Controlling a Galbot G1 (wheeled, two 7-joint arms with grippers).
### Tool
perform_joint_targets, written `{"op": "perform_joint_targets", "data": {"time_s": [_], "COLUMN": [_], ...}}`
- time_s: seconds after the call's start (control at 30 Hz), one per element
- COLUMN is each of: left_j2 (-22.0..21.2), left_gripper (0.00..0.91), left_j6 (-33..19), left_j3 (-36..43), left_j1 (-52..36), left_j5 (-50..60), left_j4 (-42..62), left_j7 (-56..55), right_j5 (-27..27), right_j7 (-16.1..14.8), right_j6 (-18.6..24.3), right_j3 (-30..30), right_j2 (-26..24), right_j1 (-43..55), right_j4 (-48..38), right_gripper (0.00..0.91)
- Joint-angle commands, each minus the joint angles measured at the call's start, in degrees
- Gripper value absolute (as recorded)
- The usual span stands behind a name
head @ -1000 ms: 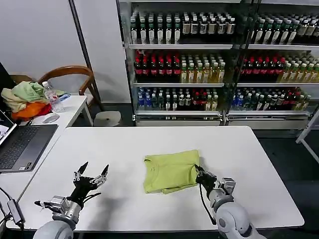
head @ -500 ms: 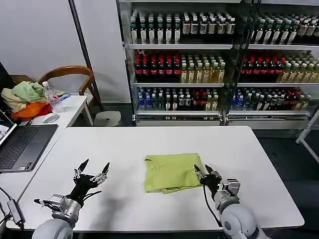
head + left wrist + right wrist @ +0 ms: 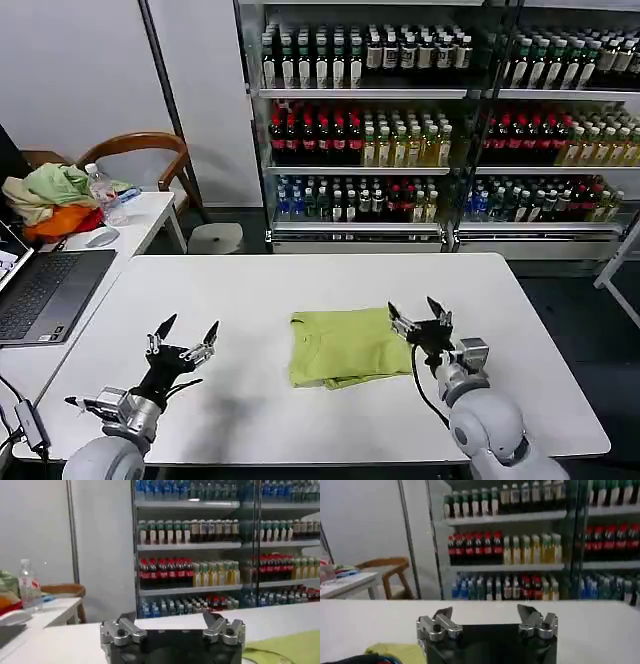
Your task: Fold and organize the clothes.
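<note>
Right jaws: the right gripper (image 3: 420,314) has its jaws spread wide with nothing between them. Its tips point slightly down and away from the robot.
Right gripper place: it is lifted a little above the counter (image 3: 300,280), just beside the right edge of the T-shirt (image 3: 345,346). It does not touch the cloth, as far as the head view lets me tell.
Right wrist view: the two spread fingers (image 3: 440,622) stick out over the white counter (image 3: 380,622). A bit of yellow-green T-shirt (image 3: 402,652) peeks in by one corner.
Left jaws: the left gripper (image 3: 185,338) also has its jaws spread wide and holds nothing.
Left gripper place: it hangs over the bare counter near the robot's left, well apart from the T-shirt.
Left wrist view: its fingers (image 3: 122,630) are spread apart, and a strip of the T-shirt (image 3: 285,647) lies off to one side on the counter (image 3: 55,645).
T-shirt: it is lime yellow-green. It lies flat and folded into a rough square near the middle of the counter, a bit to the right. The neck hole shows on its left part.
Side desk: a laptop (image 3: 40,290), a white mouse (image 3: 100,238), a water bottle (image 3: 105,197) and a heap of green, cream and orange cloth (image 3: 50,200) sit on a desk to the left.
Behind: a wooden chair (image 3: 145,150) stands by the wall, and tall shelves (image 3: 440,130) hold rows of drink bottles.
</note>
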Motion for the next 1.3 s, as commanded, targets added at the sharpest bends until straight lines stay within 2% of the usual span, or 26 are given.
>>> {"op": "perform_joint_targets", "data": {"time_s": [0.03,0.1,0.17,0.3,0.53,0.77,1.0,1.1,1.3], "left_j2": [0.3,0.4,0.1,-0.1,-0.7,-1.5,-1.4,-1.4,-1.1], "left_gripper": [0.907,0.907,0.907,0.907,0.907,0.907,0.907,0.907,0.907], "left_j6": [-2.7,-3.3,-3.6,-5.4,-10.2,-8.5,-7.5,-7.5,-8.8], "left_j3": [-0.6,-0.5,-0.5,-0.7,0.8,2.4,2.5,2.5,2.0], "left_j1": [-0.8,-1.5,-2.4,-4.3,-7.6,-8.8,-9.7,-9.7,-9.4], "left_j5": [1.8,2.3,4.3,8.9,15.4,14.5,12.6,12.4,11.9], "left_j4": [0.0,0.3,0.9,2.7,5.1,4.9,5.2,5.0,6.3], "left_j7": [0.7,0.9,0.7,-0.4,-1.3,-0.4,-0.6,-0.5,1.0], "right_j5": [-13.2,-14.3,-14.5,-14.9,-15.7,-16.2,-15.9,-16.1,-17.7], "right_j7": [-2.8,-3.9,-3.4,-3.5,-5.9,-8.8,-10.3,-11.6,-14.0], "right_j6": [2.5,2.7,1.6,7.1,10.2,13.6,15.1,13.2,15.6], "right_j3": [0.9,1.5,1.6,3.2,6.7,11.2,13.0,14.0,14.4], "right_j2": [-0.5,-0.6,-0.6,-0.3,-1.4,-2.5,-2.9,-3.0,-2.8], "right_j1": [7.8,8.1,7.9,6.9,5.2,3.6,2.8,2.1,1.2], "right_j4": [-3.0,-4.2,-5.2,-7.9,-8.8,-10.4,-11.5,-11.4,-12.4], "right_gripper": [0.907,0.907,0.907,0.907,0.907,0.907,0.907,0.907,0.907]}}
